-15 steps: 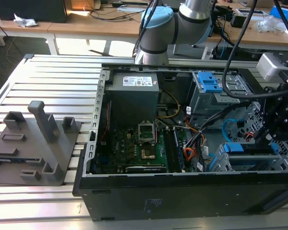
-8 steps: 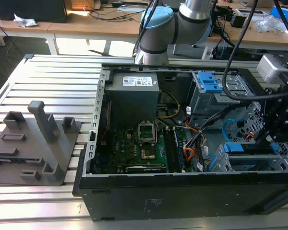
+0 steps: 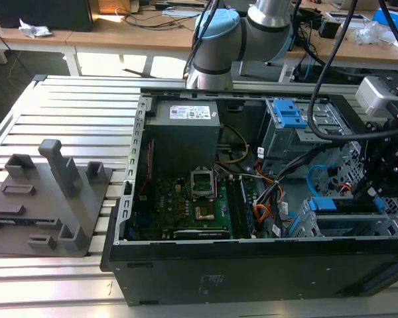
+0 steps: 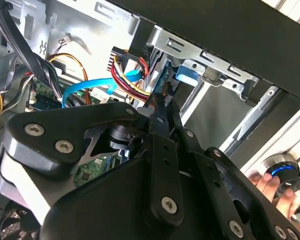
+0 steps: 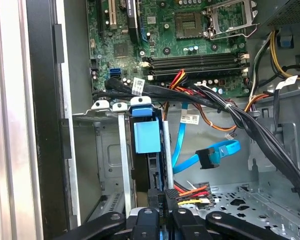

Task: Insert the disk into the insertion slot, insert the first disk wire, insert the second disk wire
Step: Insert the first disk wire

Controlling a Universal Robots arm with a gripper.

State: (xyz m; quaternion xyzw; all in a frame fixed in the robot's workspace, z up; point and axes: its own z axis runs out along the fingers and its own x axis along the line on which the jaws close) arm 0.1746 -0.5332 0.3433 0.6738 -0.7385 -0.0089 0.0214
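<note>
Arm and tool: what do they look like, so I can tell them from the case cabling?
The arm is silver-grey tubing with light-blue joint caps, and thick black cables run alongside it. The tool is matte black: flat, rounded linkage plates joined by silver screw heads, narrowing toward its tip.

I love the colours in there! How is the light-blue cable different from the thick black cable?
The light-blue cable is thin and flat; the thick black cable is round and bundled. The light-blue cable bends into a loop ending in a dark plug; the thick black cable runs long past the green board. Both lie inside the open computer case.
</note>
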